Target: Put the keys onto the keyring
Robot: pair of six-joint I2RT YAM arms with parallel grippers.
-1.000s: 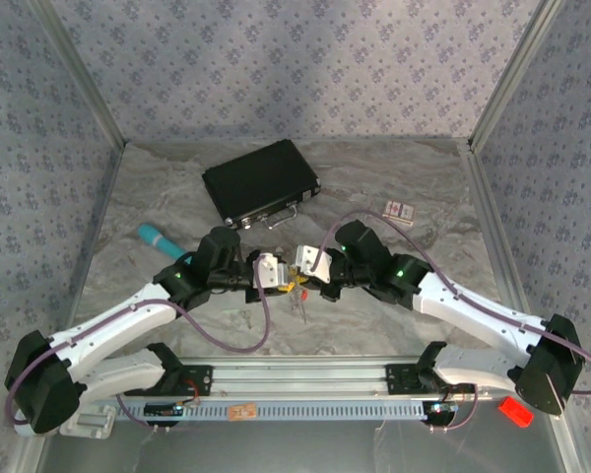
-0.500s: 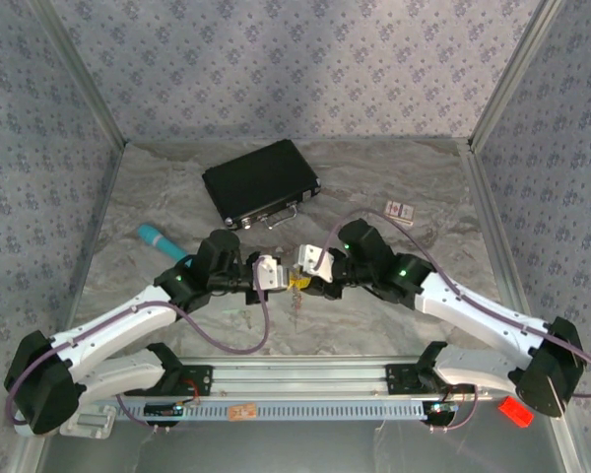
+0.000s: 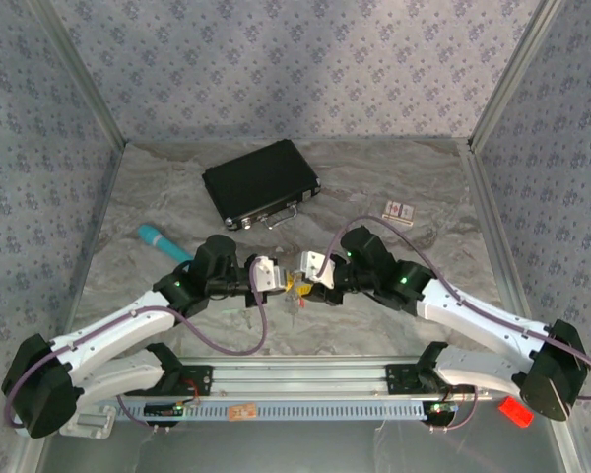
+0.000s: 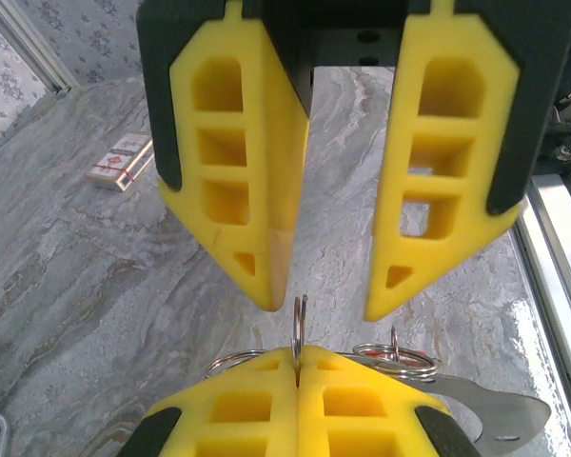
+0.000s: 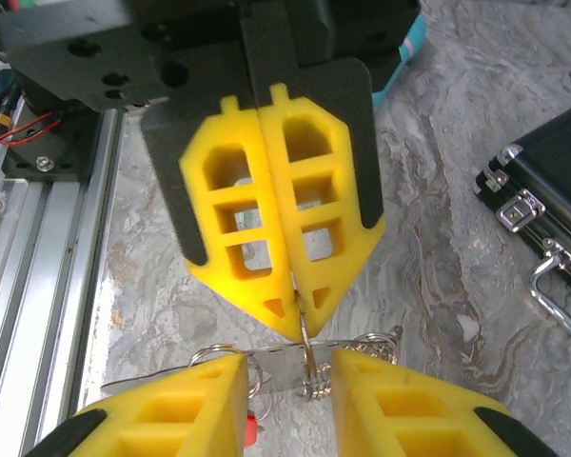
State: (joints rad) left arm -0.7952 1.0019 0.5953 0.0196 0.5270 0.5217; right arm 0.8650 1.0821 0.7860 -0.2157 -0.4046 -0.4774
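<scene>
Left tool (image 4: 300,357) is clamped shut on the thin grey wire keyring (image 4: 300,319), which stands upright on edge between its yellow pads. It is held above the marbled grey bench (image 3: 424,187), near the middle. A flat silvery metal key (image 4: 495,419) hangs off small wire loops (image 4: 392,352) just beside that pinch (a red bit sits by it in the right wrist view, too cropped to identify). Right tool (image 5: 290,367) faces the left one tip to tip, jaws partway apart on either side of the wire, gripping nothing.

Step, as I judge it: mid-threading, with the left tool anchoring the ring and the right free to work.

Next move probably calls for the right tool to close on the key or loose coil and slide it round the ring. That needs fine alignment, with the left tool steady.
</scene>
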